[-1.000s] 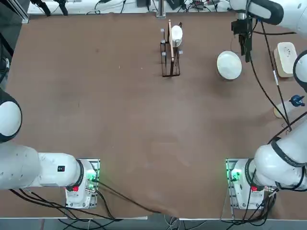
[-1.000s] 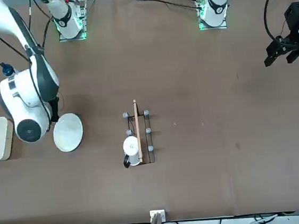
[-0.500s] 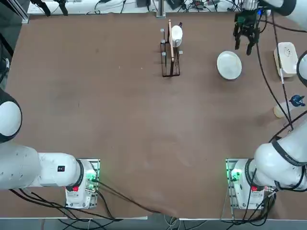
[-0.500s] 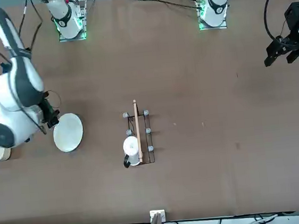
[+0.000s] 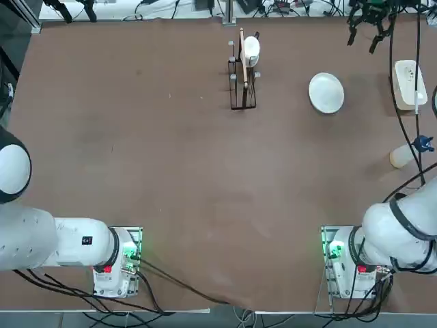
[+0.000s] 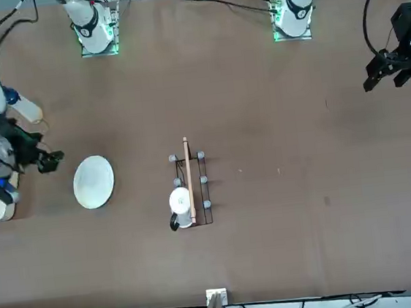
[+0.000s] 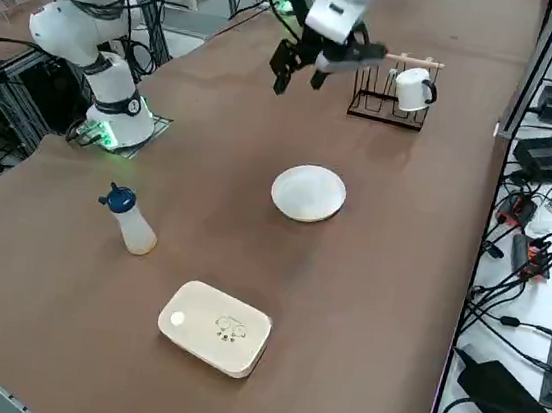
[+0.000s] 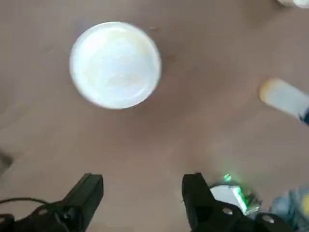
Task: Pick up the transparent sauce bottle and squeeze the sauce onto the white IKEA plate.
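The transparent sauce bottle lies near the table's right edge, pale cream with a dark blue cap; it also shows in the side view and the front view. The white IKEA plate sits bare toward the far right of the table, round and glossy. My right gripper hangs high over the far right corner, beyond the plate and well away from the bottle. It is open with nothing between its fingers. The wrist view looks down on the plate and the bottle.
A cream rounded-rectangular block lies at the right edge just to the right of the plate. A black wire rack with a white mug and a wooden stick stands at the far middle.
My right gripper has swung from just beside the plate toward the far right corner and away from the table, staying open. The plate and bottle have not moved.
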You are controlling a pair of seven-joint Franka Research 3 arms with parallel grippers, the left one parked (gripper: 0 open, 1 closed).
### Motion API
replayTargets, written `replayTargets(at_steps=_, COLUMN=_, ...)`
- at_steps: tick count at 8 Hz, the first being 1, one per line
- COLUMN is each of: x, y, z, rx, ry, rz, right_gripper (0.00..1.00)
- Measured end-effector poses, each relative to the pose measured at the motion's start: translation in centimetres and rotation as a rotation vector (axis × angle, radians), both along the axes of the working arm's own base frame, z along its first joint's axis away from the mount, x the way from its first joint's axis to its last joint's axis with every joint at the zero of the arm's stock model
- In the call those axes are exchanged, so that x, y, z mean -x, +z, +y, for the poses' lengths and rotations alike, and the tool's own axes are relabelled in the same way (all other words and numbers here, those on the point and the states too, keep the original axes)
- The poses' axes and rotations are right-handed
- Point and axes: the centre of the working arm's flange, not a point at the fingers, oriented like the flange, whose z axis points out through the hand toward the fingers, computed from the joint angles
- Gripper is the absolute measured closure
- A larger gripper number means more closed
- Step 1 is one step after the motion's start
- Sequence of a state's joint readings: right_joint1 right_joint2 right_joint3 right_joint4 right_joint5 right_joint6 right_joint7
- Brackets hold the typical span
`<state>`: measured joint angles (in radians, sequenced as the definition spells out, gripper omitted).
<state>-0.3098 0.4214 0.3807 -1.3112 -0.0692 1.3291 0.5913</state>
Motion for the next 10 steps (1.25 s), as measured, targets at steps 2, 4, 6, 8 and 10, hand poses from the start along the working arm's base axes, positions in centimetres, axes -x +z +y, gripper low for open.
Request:
replayTargets(at_steps=2, x=2.2, y=4.0, z=-0.7, rx=-0.109, ry=0.224, rz=-0.123, right_gripper=0.0)
replayTargets(at_steps=4, x=4.9, y=7.7, z=0.4, rx=-0.135, ry=0.441, rz=-0.262, right_gripper=0.0)
replayTargets(at_steps=6, x=7.6, y=11.4, z=3.8, rx=-0.096, ry=0.555, rz=-0.366, right_gripper=0.0)
replayTargets(at_steps=8, x=9.1, y=14.1, z=4.1, rx=-0.013, ry=0.601, rz=-0.413, right_gripper=0.0)
replayTargets(at_steps=10, x=9.4, y=13.4, z=3.8, rx=-0.025, ry=0.597, rz=-0.386, right_gripper=0.0)
